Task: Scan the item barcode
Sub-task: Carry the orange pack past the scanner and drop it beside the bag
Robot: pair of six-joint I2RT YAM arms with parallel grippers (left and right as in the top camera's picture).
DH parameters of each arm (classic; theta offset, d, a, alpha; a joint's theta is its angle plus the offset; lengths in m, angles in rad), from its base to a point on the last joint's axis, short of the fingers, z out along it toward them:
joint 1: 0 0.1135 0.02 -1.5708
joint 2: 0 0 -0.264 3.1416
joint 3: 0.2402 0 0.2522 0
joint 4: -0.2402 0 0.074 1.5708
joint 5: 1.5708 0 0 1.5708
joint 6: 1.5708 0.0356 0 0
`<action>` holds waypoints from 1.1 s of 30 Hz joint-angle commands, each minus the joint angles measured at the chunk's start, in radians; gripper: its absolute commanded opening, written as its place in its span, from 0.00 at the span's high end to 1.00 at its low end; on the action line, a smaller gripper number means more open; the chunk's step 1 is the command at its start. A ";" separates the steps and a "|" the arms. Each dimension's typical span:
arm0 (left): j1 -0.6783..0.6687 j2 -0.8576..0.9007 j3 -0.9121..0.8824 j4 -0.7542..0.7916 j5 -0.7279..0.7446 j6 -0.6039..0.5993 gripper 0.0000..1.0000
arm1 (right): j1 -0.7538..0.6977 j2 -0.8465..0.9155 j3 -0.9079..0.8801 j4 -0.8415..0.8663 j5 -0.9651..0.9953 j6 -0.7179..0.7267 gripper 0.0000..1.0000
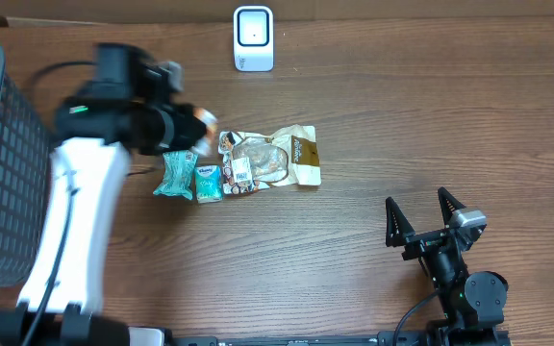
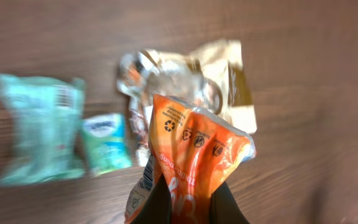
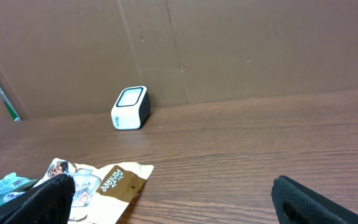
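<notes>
Left wrist view: the left gripper [image 2: 192, 202] is clamped on an orange packet [image 2: 197, 140], held aloft; next, it is to be released. The right gripper [image 1: 416, 200] rests, jaws apart.

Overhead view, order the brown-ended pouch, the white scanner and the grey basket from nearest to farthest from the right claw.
From the right claw:
1. Brown-ended pouch, table centre.
2. White scanner, far edge.
3. Grey basket, far left.
</notes>
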 commanded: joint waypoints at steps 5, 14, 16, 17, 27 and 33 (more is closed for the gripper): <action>-0.211 0.232 -0.078 0.116 -0.027 -0.051 0.96 | 0.006 -0.006 -0.011 0.003 0.002 0.000 0.00; -0.346 0.312 -0.074 0.196 -0.132 -0.085 0.64 | 0.006 -0.006 -0.011 0.003 0.002 0.000 0.00; -0.347 0.312 -0.071 0.196 -0.137 -0.085 0.37 | 0.006 -0.006 -0.011 0.003 0.002 0.000 0.00; -0.345 0.311 -0.066 0.192 -0.137 -0.085 0.33 | 0.006 -0.006 -0.011 0.003 0.002 0.000 0.00; -0.237 0.310 0.368 -0.119 -0.237 -0.058 0.26 | 0.006 -0.006 -0.011 0.003 0.002 0.000 0.00; -0.048 0.310 0.853 -0.344 -0.300 -0.021 0.00 | 0.006 -0.006 -0.011 0.003 0.002 0.000 0.00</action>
